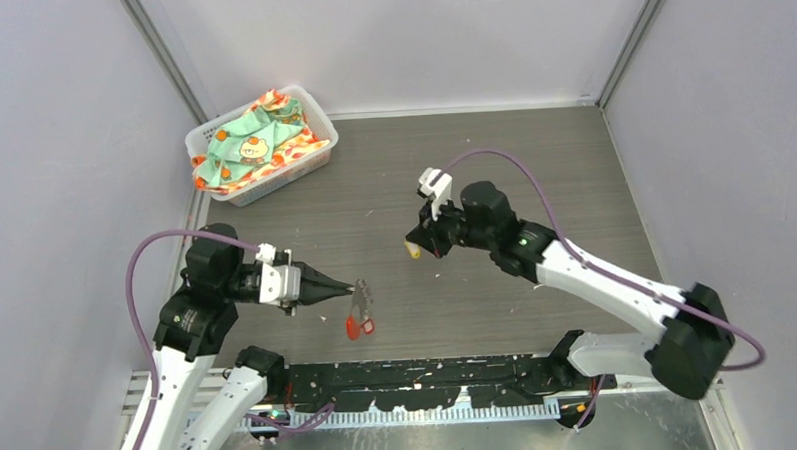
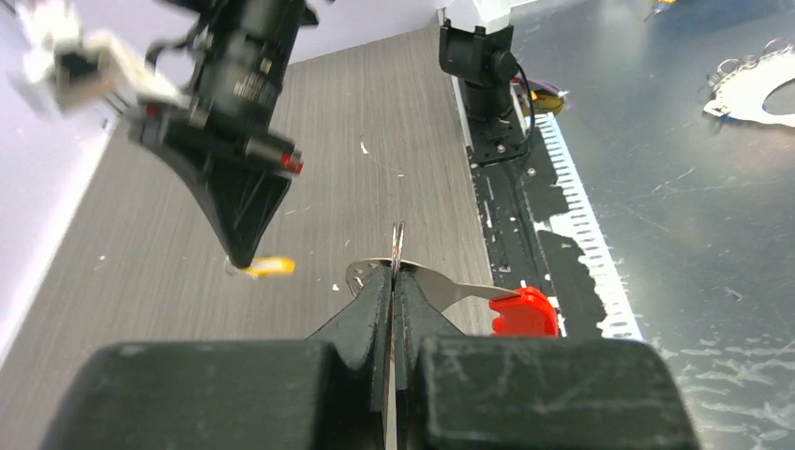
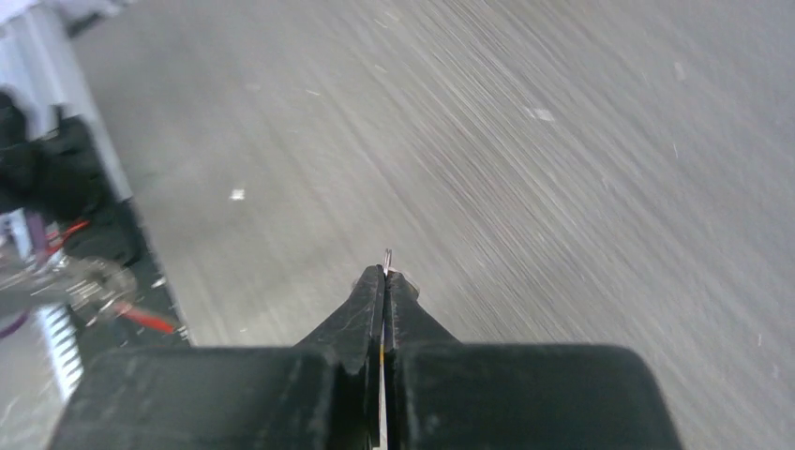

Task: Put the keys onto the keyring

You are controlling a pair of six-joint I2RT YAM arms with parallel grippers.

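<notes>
1. Grey wood-grain table point(image 1: 532, 160) lay boxed in by pale walls point(image 1: 62, 147) on three sides, with small white flecks scattered over it.
2. A white basket point(image 1: 273, 181) of patterned cloth point(image 1: 256, 140) stood in the far left corner, close to the wall.
3. The left arm reached rightward, high over the near-left part of the table. Its end effector point(image 1: 347, 287) was clamped on the keyring point(image 2: 398, 248), held edge-on at the fingertips.
4. The red key point(image 2: 523, 312) hung beside the ring, well above the table, near the black rail point(image 1: 430, 372) along the near edge. Whether it was threaded on could not be told.
5. The right arm stretched from the near right toward the middle, its wrist turned left. Its end effector point(image 1: 417, 246) was pinched on the yellow key point(image 1: 412, 251), above the table.
6. The two end effectors pointed at each other, near but apart, with a stretch of table between them and more beyond, toward the far right corner.
</notes>
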